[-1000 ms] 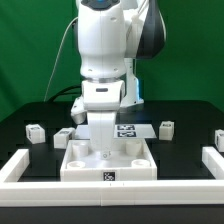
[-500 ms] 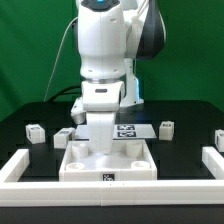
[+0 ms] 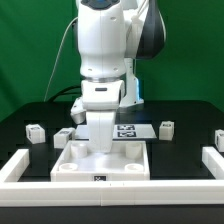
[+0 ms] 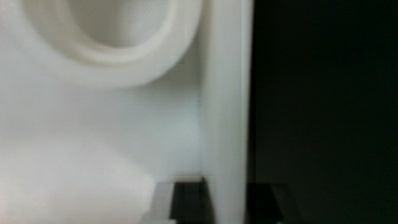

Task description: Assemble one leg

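Since half a second ago the tray (image 3: 70, 163) has slid toward the exterior view's left, and the tag on its front wall has gone with it. We see the gripper (image 3: 103, 148) reaching straight down into the tray's hollow, and the jaws are nearly closed. In the wrist view we get only a blurred close-up of the tray (image 4: 107, 130): a round hollow, a raised wall, and darkness beyond it.

Outward from the jaws, the nearest leg (image 3: 64, 137) sits on the black table (image 3: 185, 148) just off the tray's back corner, toward the exterior view's left. A second leg (image 3: 36, 131) lies further that way. Behind the jaws we find the marker board (image 3: 130, 130) lying flat. A third leg (image 3: 166, 127) stands beyond it toward the exterior view's right, and a fourth leg (image 3: 217, 140) lies well apart, further toward that side. None of the legs touches the tray or the gripper.
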You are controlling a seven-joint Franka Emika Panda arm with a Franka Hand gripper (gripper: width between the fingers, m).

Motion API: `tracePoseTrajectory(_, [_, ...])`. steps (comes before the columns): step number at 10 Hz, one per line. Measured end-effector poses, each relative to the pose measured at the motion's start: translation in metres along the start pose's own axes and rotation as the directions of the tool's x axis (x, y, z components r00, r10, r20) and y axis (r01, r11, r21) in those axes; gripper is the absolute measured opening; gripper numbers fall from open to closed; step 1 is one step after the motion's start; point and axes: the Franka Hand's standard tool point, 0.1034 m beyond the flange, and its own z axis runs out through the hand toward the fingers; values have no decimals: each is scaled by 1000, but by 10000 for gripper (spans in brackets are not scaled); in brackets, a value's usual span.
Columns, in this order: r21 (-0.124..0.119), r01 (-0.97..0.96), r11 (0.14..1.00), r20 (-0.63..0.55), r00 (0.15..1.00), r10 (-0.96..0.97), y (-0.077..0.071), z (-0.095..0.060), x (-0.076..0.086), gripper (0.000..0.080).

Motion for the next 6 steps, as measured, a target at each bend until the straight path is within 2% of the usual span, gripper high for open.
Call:
tracePoseTrajectory(3, [-1, 1, 1000, 0, 1000, -1, 0, 0, 1, 73])
tracePoseTrajectory(6, [-9, 82, 997, -14, 997, -82, 1, 1, 35, 73])
